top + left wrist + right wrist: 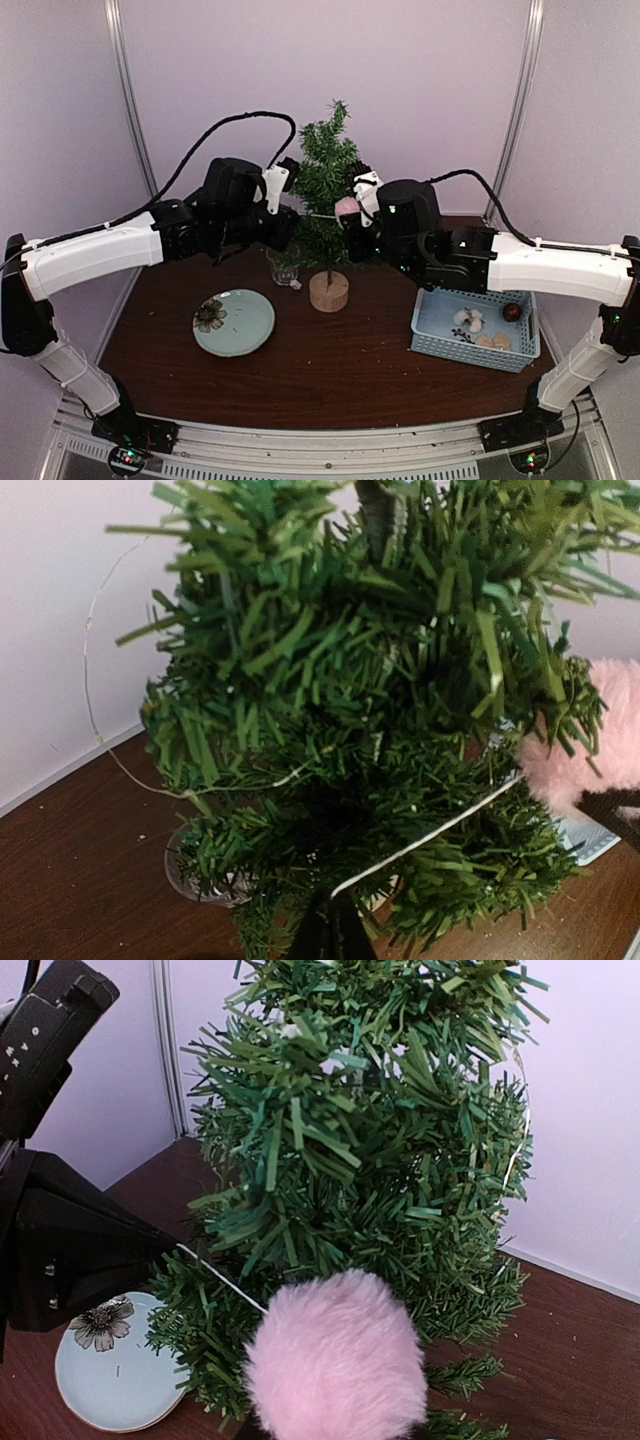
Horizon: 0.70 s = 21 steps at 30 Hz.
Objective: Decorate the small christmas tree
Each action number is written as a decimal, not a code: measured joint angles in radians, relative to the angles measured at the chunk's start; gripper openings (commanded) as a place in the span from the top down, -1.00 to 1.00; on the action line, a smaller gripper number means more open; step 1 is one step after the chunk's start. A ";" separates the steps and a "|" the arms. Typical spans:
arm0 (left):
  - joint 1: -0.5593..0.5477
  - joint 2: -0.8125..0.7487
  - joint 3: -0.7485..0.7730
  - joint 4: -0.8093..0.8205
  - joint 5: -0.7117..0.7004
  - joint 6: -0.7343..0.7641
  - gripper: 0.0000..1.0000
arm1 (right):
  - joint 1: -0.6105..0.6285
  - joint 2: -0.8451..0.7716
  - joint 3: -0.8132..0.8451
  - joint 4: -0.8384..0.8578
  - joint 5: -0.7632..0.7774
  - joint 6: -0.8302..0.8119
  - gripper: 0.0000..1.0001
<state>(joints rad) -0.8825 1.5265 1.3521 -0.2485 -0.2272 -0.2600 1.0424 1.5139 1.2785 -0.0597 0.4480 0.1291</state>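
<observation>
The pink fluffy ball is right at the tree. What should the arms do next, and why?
Probably the left gripper should loop the white string over a branch tip. It pinches that string, which runs to the pink pompom that the right gripper holds at the small christmas tree.

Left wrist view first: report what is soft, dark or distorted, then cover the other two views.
Left wrist: nearest branches of the small christmas tree look soft; the left gripper is a black silhouette pinching a crisp white wire. Right wrist: the pink pom-pom up close is slightly soft, the left arm underexposed. Top external: even light, frame poles tilted by the lens.
</observation>
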 measured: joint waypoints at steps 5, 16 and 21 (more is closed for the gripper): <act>0.000 -0.002 0.000 -0.066 0.041 0.000 1.00 | 0.000 0.000 0.000 -0.001 -0.002 -0.003 1.00; -0.014 -0.016 -0.004 -0.110 0.104 -0.001 1.00 | 0.000 0.000 0.000 0.000 -0.031 -0.007 1.00; -0.024 -0.017 -0.004 -0.137 0.101 -0.016 1.00 | 0.000 0.000 0.000 0.002 -0.056 -0.013 1.00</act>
<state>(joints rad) -0.9070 1.5093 1.3483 -0.3859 -0.1265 -0.2760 1.0424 1.5139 1.2785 -0.0582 0.3923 0.1158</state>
